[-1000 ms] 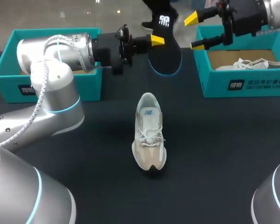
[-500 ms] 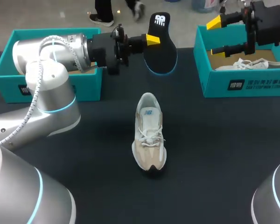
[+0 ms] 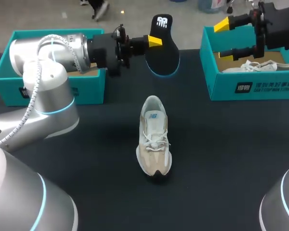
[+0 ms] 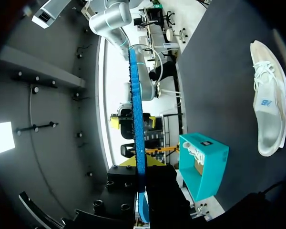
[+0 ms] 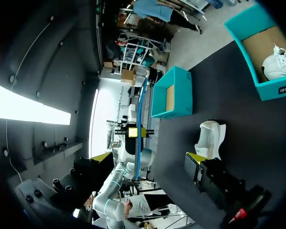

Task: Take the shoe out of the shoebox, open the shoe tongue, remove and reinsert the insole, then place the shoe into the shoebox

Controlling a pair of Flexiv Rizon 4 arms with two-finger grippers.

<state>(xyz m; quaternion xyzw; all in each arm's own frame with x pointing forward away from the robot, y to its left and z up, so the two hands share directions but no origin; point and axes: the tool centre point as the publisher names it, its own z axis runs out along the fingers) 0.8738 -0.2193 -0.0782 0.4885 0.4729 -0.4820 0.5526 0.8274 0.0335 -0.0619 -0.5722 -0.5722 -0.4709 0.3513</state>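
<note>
Head view puts the insole (image 3: pixel 163 48) in the air over the far side of the table (image 3: pixel 231 154), upright, dark face toward the camera, gripped at one edge by the left end effector (image 3: pixel 155 42). An edge grip leaves most of the insole free, which I judge suits sliding it back into the shoe. Only one yellow tip shows here. In the left wrist view the insole runs edge-on out from between the tips, so it is probably clamped from both sides. The shoe (image 3: pixel 154 137) stands on its sole mid-table, outside both boxes, toe toward the robot and mouth up, ready to take the insole. The right end effector (image 3: pixel 225 38) is spread wide and empty above the right shoebox (image 3: pixel 250 86), apparently kept clear of the handover. A second white shoe (image 3: pixel 260 66) lies inside that box.
</note>
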